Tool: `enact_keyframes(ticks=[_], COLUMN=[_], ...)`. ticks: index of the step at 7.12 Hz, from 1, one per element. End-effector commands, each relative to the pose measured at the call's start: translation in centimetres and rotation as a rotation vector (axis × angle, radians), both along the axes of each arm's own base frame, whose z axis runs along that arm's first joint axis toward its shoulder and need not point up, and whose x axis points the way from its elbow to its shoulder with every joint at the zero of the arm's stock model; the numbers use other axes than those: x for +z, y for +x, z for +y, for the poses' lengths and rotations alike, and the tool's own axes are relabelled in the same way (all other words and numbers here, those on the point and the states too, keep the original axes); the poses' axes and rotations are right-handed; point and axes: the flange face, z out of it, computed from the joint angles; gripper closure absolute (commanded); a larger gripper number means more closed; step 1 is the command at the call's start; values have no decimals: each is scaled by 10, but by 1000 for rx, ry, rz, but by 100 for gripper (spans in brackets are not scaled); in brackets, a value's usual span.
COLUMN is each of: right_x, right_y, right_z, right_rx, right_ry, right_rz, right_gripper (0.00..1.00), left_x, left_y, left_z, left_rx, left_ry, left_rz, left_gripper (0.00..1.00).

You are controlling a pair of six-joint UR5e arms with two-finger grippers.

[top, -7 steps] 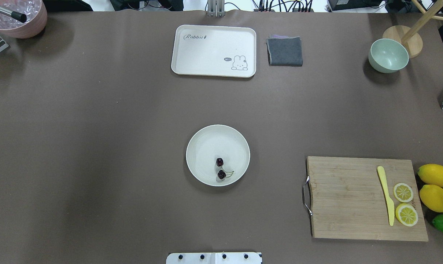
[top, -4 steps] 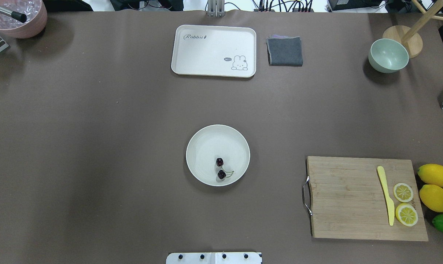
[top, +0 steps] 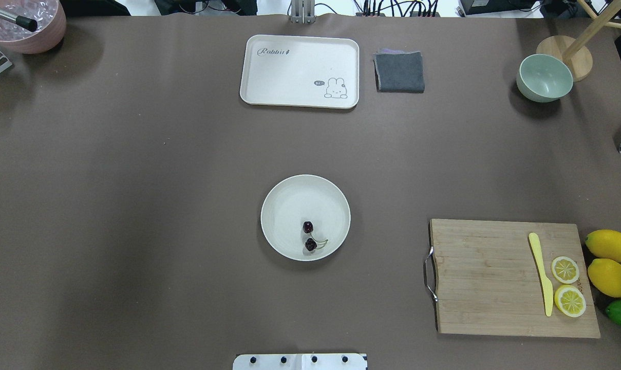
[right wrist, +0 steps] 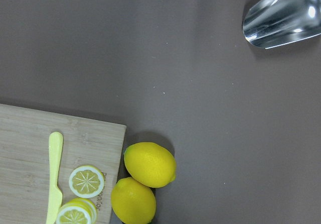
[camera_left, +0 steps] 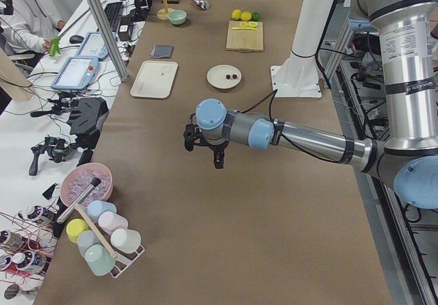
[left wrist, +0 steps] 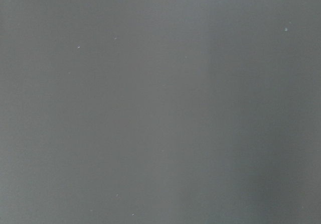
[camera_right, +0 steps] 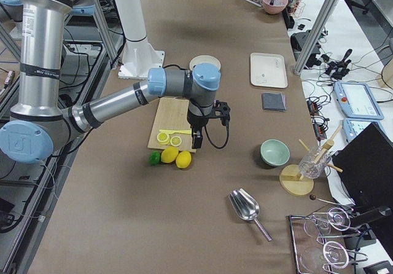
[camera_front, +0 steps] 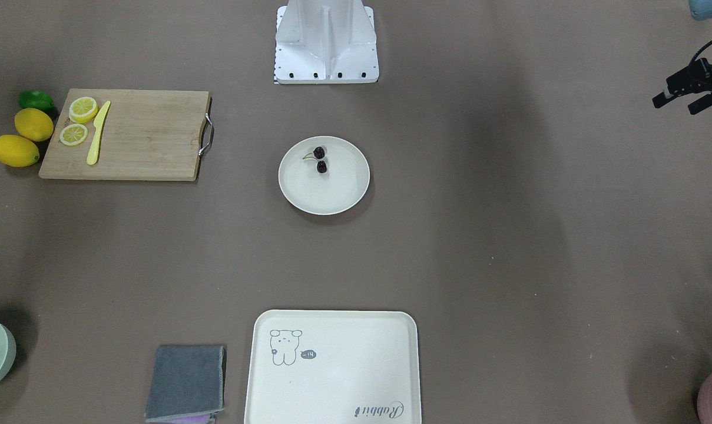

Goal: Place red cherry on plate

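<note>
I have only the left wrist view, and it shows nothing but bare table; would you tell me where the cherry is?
Observer: The cherry lies on the plate, in the half nearer the robot.
Operator: Thank you. Is either hand holding it?
Observer: No. The left hand hangs over bare table, well away from the plate.
Operator: And the right hand?
Observer: The right hand hangs by the lemons at the board's corner, also clear of the plate.
</note>
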Motion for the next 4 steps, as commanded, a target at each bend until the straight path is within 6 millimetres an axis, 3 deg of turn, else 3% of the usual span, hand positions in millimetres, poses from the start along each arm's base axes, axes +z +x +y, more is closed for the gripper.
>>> enact_keyframes(ticks=[1,2,3,4], right_x=[15,14,13,7], right_y=[26,26,26,26], right_z=[10,9,4,-8], right_rx=[-8,-8,-6,0], right_ry=[-13,-9,-5,4], right_rz=[-11,-10,-2,5], right_gripper=[0,0,0,0], left_x=[65,87,99,102], left_y=[-18,-13,-8,-16], left_z=[8,-44,-84,-94], left_rx=[-12,-1,1,-11], left_ry=[-82,-82,-96,-90], left_rz=[-19,-26,-28,-27], left_gripper=[3,3,3,3])
